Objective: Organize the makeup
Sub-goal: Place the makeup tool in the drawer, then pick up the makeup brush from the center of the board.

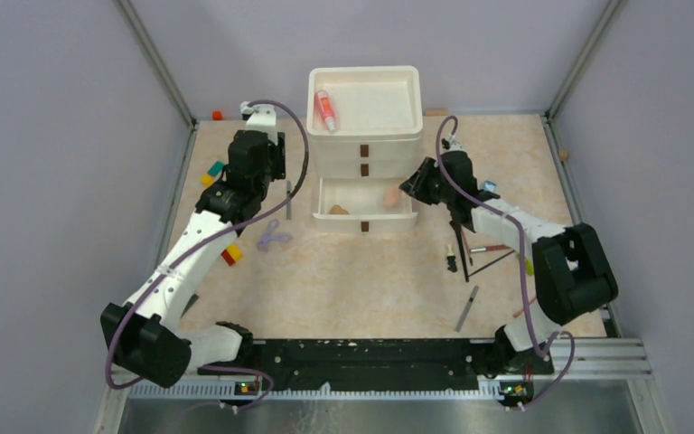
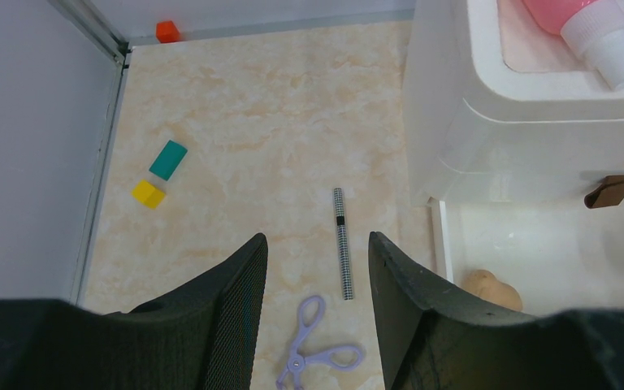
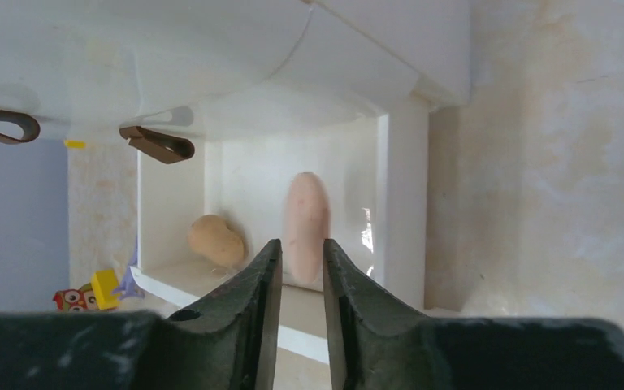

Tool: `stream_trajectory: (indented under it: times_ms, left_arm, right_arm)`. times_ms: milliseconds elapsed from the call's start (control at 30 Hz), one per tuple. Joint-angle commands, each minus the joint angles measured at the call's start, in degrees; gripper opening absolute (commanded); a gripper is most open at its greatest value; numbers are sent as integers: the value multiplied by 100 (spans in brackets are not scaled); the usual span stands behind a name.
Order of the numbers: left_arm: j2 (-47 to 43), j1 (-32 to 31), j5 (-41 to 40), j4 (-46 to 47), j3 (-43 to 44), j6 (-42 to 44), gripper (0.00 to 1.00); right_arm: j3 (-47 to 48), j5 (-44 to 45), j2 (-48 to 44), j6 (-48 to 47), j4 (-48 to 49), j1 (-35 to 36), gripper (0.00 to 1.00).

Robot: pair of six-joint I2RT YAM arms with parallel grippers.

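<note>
Left gripper (image 2: 315, 241) half open over thin silver pencil (image 2: 343, 256) at lower centre, probably light, stiff, rolly, so pinch mid-shaft; right gripper (image 3: 301, 245) barely parted, empty, by soft pink sponge (image 3: 305, 218).

High overhead view, close wrist views, shared drawer (image 1: 359, 201)

Drawer unit (image 1: 364, 136): white plastic, smooth and glossy, with reflections on its walls. Drawer pulls (image 3: 156, 144): brown, strap-like, dull; material cannot be told. Tabletop (image 1: 370, 289): smooth, marble-patterned beige, low sheen. Spray bottle (image 1: 325, 110): glossy pink plastic with a white plastic cap. Sponges (image 3: 306, 227): matt, soft-looking peach foam. Pencil (image 2: 342, 242): silvery, with a fine chequered finish. Lilac tool (image 2: 313, 353): smooth plastic. Left gripper (image 2: 315, 237): fingers (image 2: 240, 301) matt black, inner faces finely meshed. Front rail (image 1: 596, 357): bare ribbed metal.
</note>
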Motion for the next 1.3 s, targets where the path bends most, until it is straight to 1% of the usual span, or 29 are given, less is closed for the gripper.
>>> stream_trajectory:
  times_ms: [0,100,167,233,267,400,533,667,867,1267]
  left_arm:
    - [-206,32,-33,233,-32,65,55]
    - [-226,33,-47,242,-44,73,55]
    - [-237,32,-47,242,-43,74,55]
    - [-237,36,-41,242,-45,79,55]
    - [-232,34,-42,238,-41,82,55]
    - [-236,39,-59,251,-50,88,55]
    - [-224,33,-24,251,-53,83,55]
    - [-208,35,6,251,-49,74,55]
    - [-197,39,-3,251,-55,73,55]
    - [-215,34,-6,260,-60,83,55]
  right_arm:
    - [474,-269,349,150,393,211,31]
    - [396,88,178,78,212,211,40]
    - [369,346,3,-102,-32,190,43]
    - [350,493,-194,-301,-326,132,43]
    - [326,732,-298,-392,-491,96,43]
    - [246,1131,-667,-769,-1340,-127,42]
    - [159,1164,-844,-1123,-2063,-415,42]
    - [76,1164,-811,-1362,-2548,-555,42]
    - [-185,1214,-805,-1340,-2616,-579,41]
    - [-275,1464,-882,-1283,-2768,-608,42]
